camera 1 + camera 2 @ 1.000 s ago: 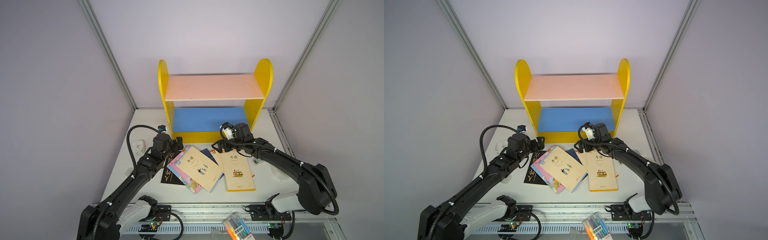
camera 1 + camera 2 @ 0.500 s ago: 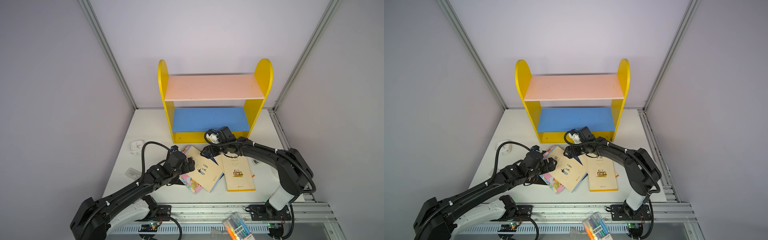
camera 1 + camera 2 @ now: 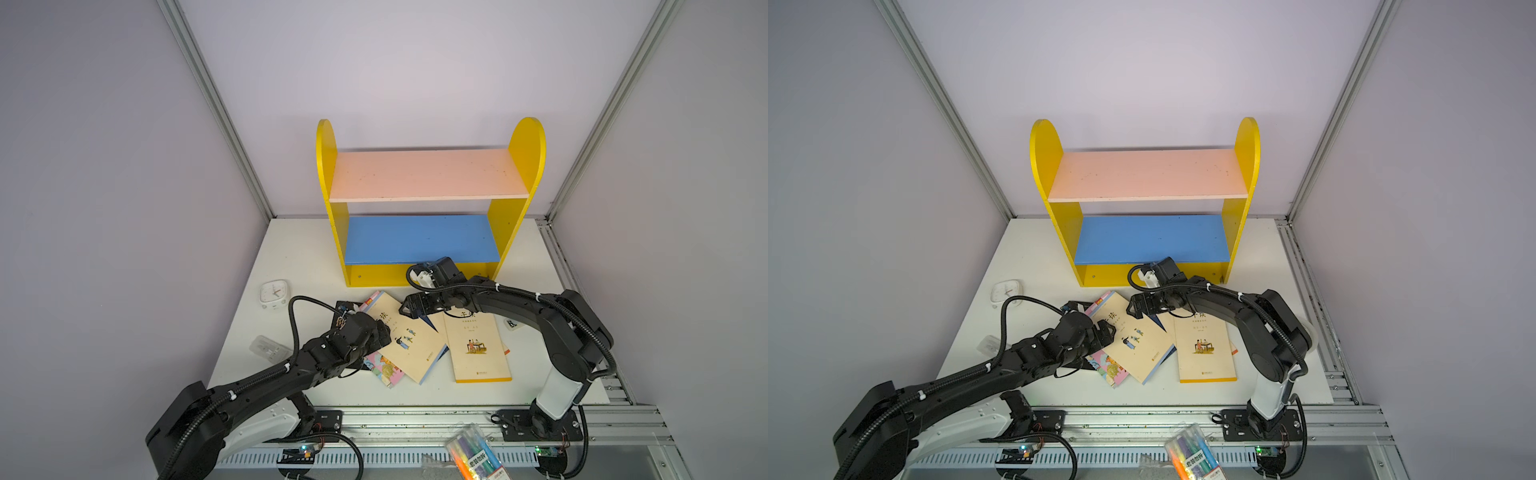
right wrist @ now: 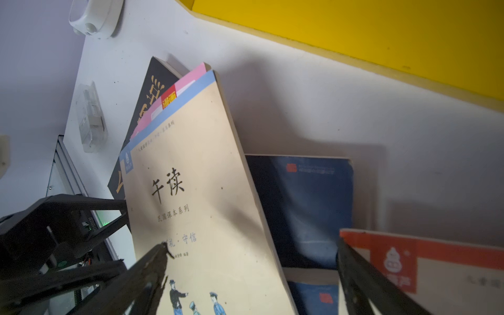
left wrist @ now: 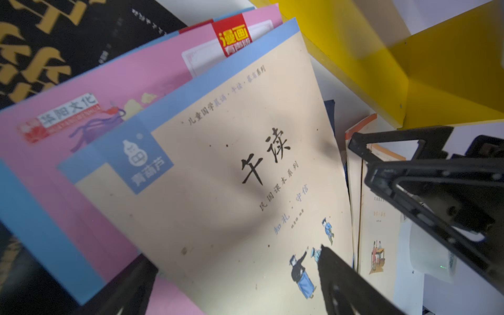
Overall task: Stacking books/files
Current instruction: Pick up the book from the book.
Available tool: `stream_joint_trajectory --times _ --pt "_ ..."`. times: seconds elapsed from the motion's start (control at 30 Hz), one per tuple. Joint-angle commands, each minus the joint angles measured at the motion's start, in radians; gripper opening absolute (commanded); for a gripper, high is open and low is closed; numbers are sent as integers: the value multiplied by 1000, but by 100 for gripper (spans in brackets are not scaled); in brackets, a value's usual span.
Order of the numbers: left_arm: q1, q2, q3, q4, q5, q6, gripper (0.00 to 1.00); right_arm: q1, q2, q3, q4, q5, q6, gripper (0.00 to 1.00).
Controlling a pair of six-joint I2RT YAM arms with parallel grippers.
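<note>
White table [image 3: 299, 249] in a grey-walled booth, with a yellow shelf [image 3: 515, 232] at the back and the books fanned out flat just in front of it. Top of the pile is a cream book with a blue edge [image 3: 409, 345]. It lies at an angle on a pink cartoon book [image 3: 384, 370], and that one overlaps a black book with gold lettering [image 5: 41, 41]. A navy book [image 4: 308, 207] pokes out from under the cream one's other side. A second cream book with an orange-yellow edge [image 3: 478, 349] lies beside it, toward your right arm.

Your left gripper [image 3: 384, 332] sits low over the blue-edged book's left side, jaws spread wide, nothing pinched. In the left wrist view its fingers [image 5: 349, 286] straddle the lower part of the cover, with the little painted figures between them. Can't tell if they actually touch the paper.

Your right gripper [image 3: 409, 309] is over the same book's far corner, the end nearest the shelf, also spread wide and holding nothing. Its wrist view shows one finger [image 4: 147, 270] over the cream cover and the other by the orange-edged book's corner. So your two grippers face each other across that one book, close but apart.

A small white clock [image 3: 273, 292] and a clear plastic thing [image 3: 270, 348] sit off to the left, well away from the pile.
</note>
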Motion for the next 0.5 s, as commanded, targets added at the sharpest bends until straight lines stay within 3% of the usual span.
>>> stream_joint_trajectory --times 0.0,0.47 --pt "-1 12 -23 98 -9 -34 94 3 20 0 54 -15 29 98" --pt "0 -13 -69 316 -111 13 78 27 82 21 70 -34 46 98"
